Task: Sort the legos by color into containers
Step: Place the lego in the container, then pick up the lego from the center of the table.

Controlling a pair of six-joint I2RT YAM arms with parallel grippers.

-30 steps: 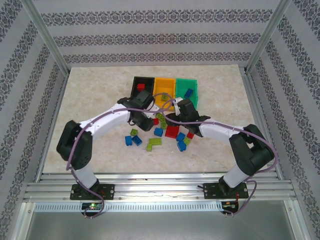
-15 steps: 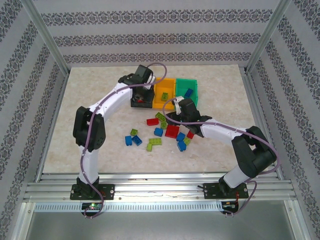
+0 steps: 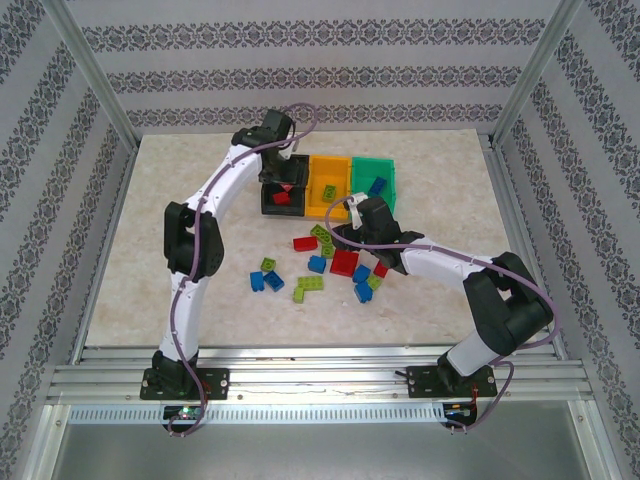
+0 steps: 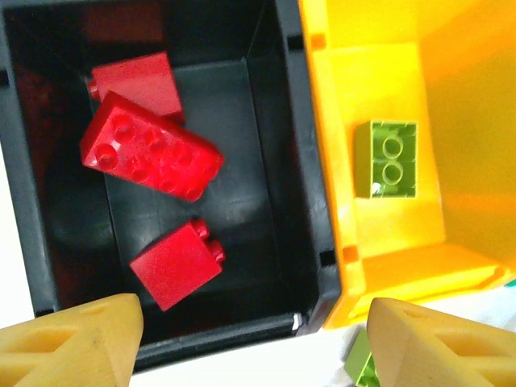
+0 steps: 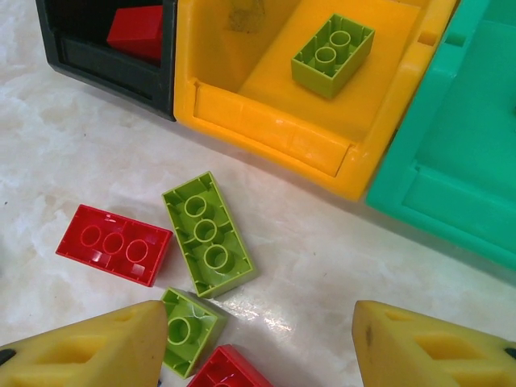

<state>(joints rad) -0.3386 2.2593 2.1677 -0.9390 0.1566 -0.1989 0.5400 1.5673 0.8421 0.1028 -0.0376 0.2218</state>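
My left gripper (image 3: 284, 182) hangs open over the black bin (image 3: 270, 207), nothing between its fingers (image 4: 74, 339). Inside the black bin (image 4: 242, 121) lie three red bricks: a long one (image 4: 149, 145), one behind it (image 4: 137, 79) and one nearer (image 4: 176, 264). The orange bin (image 4: 339, 72) holds a lime brick (image 4: 387, 159). My right gripper (image 5: 258, 339) is open low over the table in front of the orange bin (image 5: 274, 129), beside an upturned lime brick (image 5: 208, 234) and a red brick (image 5: 113, 244). The green bin (image 3: 368, 168) holds a blue brick (image 3: 377, 186).
Loose red, blue and lime bricks are scattered in the table's middle, around a big red one (image 3: 344, 263) and blue ones (image 3: 266, 281). A small lime brick (image 5: 185, 330) and another red one (image 5: 234, 369) lie by my right gripper's left finger. The green bin (image 5: 459, 161) stands to its right.
My left arm has swung from the loose pile up to the black bin and stretched out over it. The right arm has stayed where it was.
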